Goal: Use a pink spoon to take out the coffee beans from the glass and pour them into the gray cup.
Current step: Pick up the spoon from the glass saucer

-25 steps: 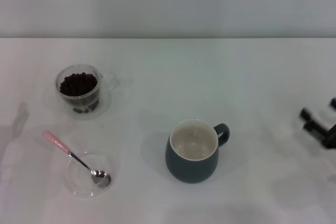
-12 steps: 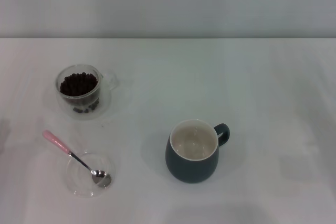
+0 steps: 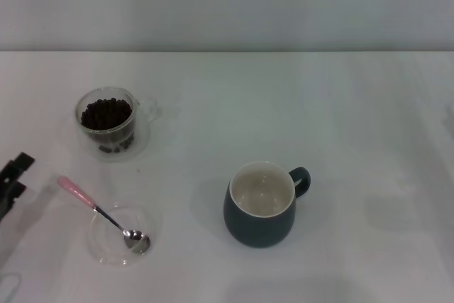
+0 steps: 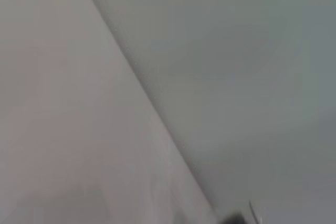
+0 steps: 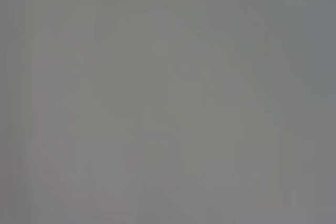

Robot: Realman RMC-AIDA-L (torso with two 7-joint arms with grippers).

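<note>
On shallow clear dish (image 3: 106, 243), pink spoon (image 3: 99, 209), pale handle, shiny silver bowl

Place: I read this as a staged test bench or lab rather than a home.
Surface: I see a bare white table (image 3: 355, 118).
Backdrop: a plain pale wall (image 3: 227, 5) behind it.
Props: only cups, a dish and a spoon, widely spaced.
</note>
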